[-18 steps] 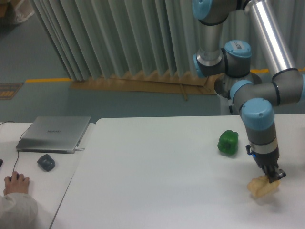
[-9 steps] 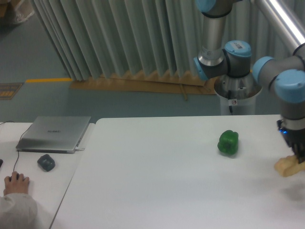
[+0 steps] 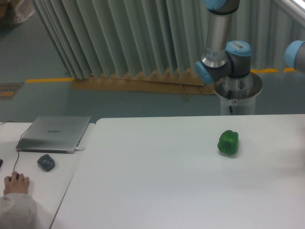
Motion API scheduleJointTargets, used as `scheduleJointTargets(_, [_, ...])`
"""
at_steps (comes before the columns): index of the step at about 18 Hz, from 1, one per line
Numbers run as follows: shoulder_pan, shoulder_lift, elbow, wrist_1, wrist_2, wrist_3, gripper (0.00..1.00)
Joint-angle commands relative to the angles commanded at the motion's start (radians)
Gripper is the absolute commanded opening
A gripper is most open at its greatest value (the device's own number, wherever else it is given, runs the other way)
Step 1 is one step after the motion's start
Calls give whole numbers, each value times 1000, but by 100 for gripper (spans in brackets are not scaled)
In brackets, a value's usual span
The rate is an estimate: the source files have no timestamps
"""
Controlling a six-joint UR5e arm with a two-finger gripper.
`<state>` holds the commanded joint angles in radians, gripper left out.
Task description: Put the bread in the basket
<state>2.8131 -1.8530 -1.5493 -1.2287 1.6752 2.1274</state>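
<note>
The white table [image 3: 167, 191] fills the lower part of the view; its far edge runs level across the middle and its left edge slants down toward the bottom left. A green pepper [image 3: 228, 142] sits on the table right of centre, near the far edge and well apart from everything else. The table surface to the left of the pepper and in front of it is bare white. Beside the left edge lies a second, lighter surface holding a closed grey laptop [image 3: 54, 133], a small dark object [image 3: 46, 162] just in front of it, and a person's hand [image 3: 16, 184] at the lower left corner. Of the arm [image 3: 224, 52], only the base column and shoulder joints behind the table and one joint at the right frame edge are visible. The gripper is outside the view, so the position of its jaws cannot be told. The bread and the basket are also outside the view.
</note>
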Motion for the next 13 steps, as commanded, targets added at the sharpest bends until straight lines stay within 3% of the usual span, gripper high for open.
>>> scheduleJointTargets(5, [109,12,11,-5,-28,146,14])
scheduleJointTargets(9, [196,12,34,12,-29,141,15])
scheduleJointTargets(13, [241,-3,52,95,-29,100,17])
